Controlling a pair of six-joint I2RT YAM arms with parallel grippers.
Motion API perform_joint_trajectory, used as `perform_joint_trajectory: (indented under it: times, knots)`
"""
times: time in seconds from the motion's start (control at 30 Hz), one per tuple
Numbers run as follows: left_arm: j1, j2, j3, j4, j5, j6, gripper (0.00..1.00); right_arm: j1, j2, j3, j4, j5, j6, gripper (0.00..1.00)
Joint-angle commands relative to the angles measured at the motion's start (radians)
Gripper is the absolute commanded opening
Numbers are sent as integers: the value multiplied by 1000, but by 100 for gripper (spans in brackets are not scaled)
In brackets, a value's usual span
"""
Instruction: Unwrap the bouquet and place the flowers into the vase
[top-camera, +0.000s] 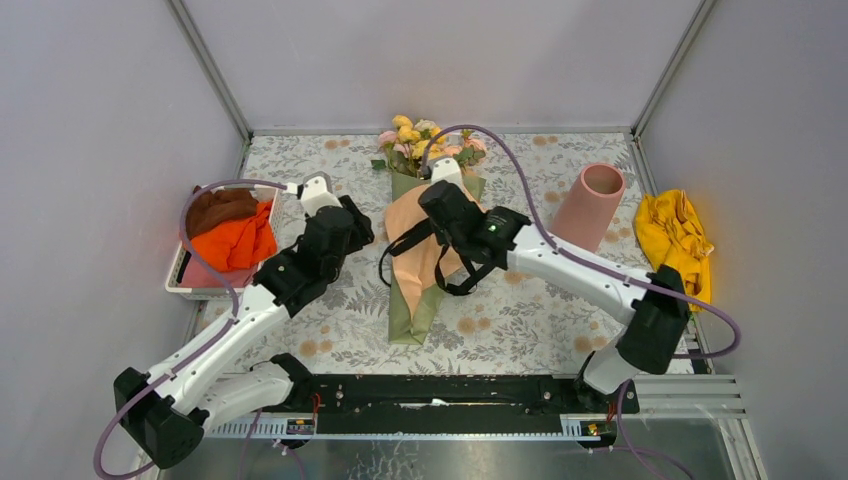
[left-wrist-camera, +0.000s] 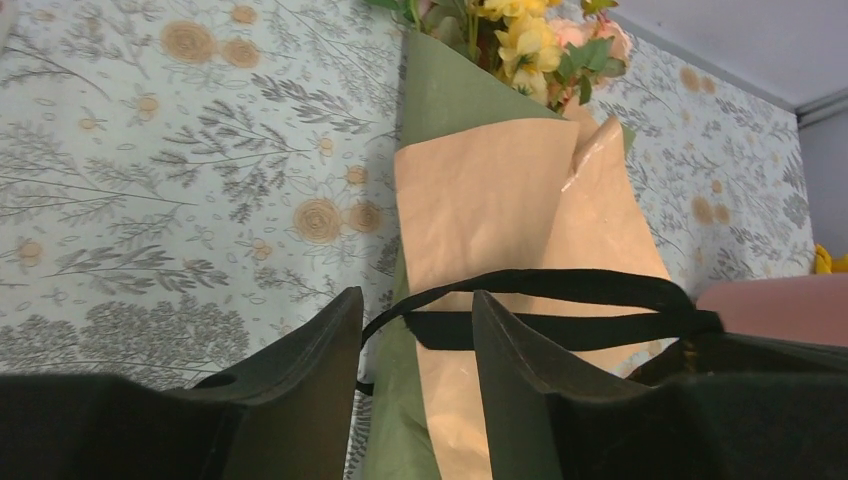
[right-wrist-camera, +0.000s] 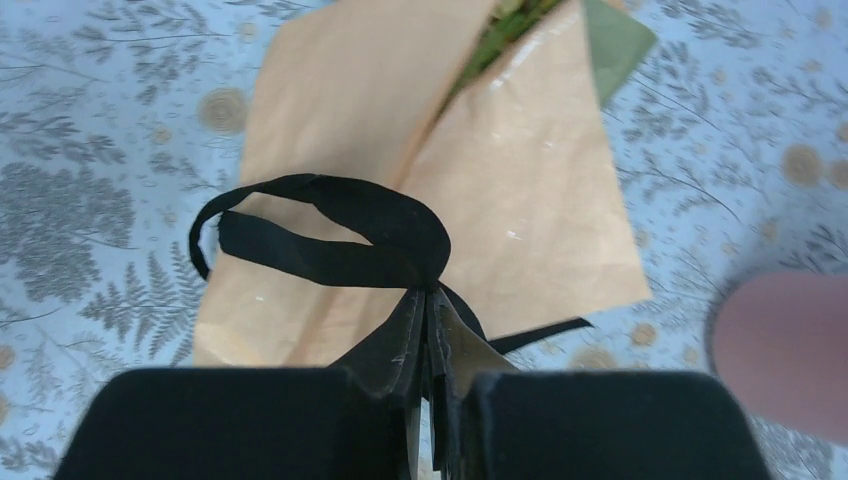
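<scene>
Two arms meet over the bouquet (top-camera: 425, 250), which lies flat on the flowered table (top-camera: 330, 310) in the middle of your workspace. Its narrow end points toward the arm bases and its wide end points to the back wall. The flowers (top-camera: 420, 140), yellow and pink with green leaves, come out of the paper at that far end. The peach paper lies over the olive-green paper, and the wrapping is not yet opened.

Your right gripper (right-wrist-camera: 432, 305) is clenched on the black ribbon (right-wrist-camera: 330, 260). In the right wrist view you see the two fingers pressed together with the ribbon pinched between them, and one loop of it stands up over the peach paper.

Your left gripper (left-wrist-camera: 415, 305) is released, with the jaws standing apart and nothing between them. It is just beside the left edge of the bouquet. In the left wrist view the ribbon passes behind the gap of the fingers; I cannot tell if it touches them.

You find the vase (top-camera: 590, 210), pink with a round mouth, on the table to the right of the bouquet, apart from it. Further right lies a yellow cloth (top-camera: 675, 235). On the left side a white tray (top-camera: 180, 280) holds an orange cloth (top-camera: 235, 245) and a brown cloth (top-camera: 215, 208).
</scene>
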Motion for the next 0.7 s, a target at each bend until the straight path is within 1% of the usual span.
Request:
perform_joint_trajectory:
  times: [0.0,0.1,0.23,0.37,0.53,0.67]
  knots:
    - [4,15,-41,153,93,30,51,-39,-121,-76,4,119,45,9]
    - [4,39,-59,223,167,56,51,-56,-185,-125,-12,155,60,10]
    - [5,88,-54,278,252,86,51,-76,-253,-167,-19,167,71,10]
    - [4,134,-52,326,305,94,51,-83,-299,-170,-40,202,76,12]
    - [4,191,-41,379,362,99,51,-91,-351,-165,-60,236,67,18]
    - [4,236,-25,447,466,103,52,-96,-380,-167,-74,255,61,17]
